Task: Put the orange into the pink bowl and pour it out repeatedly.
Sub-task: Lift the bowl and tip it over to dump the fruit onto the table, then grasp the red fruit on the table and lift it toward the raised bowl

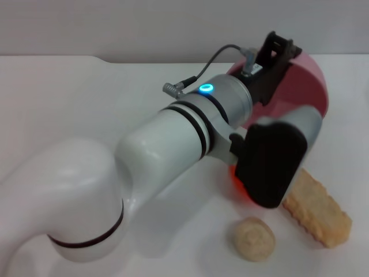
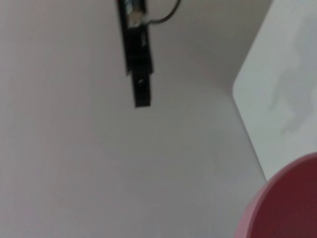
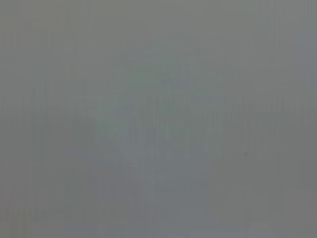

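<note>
My left claw [image 1: 275, 49] reaches over the round pink plastic bowl [image 1: 308, 81] (I cannot tell whether it pinches). The shiny orange toy fruit [image 1: 235, 180] peeks out below my arm, nearer me, on the white tabletop [image 1: 86, 98].

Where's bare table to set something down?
Free: the far left of the table, beyond the left arm. Crowded: near right, where the orange, beige lump and biscuit cluster.
</note>
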You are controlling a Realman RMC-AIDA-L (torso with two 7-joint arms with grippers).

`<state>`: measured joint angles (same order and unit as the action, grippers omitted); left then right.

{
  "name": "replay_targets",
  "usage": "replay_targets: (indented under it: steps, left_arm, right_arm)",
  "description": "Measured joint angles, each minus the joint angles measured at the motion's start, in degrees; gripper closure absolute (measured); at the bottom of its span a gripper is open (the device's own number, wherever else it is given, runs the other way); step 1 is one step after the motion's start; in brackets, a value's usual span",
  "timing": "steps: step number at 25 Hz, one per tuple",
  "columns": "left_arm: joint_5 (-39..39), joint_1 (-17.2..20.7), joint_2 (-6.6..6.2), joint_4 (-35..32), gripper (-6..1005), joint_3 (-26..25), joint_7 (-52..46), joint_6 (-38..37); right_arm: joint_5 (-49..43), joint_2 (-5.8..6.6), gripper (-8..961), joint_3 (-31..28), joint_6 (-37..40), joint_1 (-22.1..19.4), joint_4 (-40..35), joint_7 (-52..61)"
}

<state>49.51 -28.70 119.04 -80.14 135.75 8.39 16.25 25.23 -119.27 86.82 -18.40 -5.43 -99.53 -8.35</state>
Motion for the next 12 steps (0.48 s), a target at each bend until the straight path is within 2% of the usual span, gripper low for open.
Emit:
replay_targets:
  steps: [8, 9, 11, 12]
  left_arm:
    - [-0.21, -1.93, 0.07, -0.69, 954, -3.57, -19.71, 4.19]
    - [-2.21, -2.86, 0.03, -1.31, 954, -5.62, -26.16, 7.04]
    - [-3.56, -3.26, -0.02, -1.64, 954, -6.50, -28.17, 8.55]
    - [-9.10, -4.33, -0.18, -3.00, 954, -9.00, -30.53, 12.82]
  right_arm:
    - [0.00, 0.06, 361, 0.28, -0.87, 0.75, 0.10, 0.00]
    - [0.00, 0.06, 361, 0.53, -1.13, 0.94, 0.14, 0.00]
    - [0.00, 0.09, 361, 1.09, -2.10, 1.30, 0.15, -0.02]
    - [0.00, 0.13, 361, 1.37, -3.12, 1.62, 0.04, -0.01]
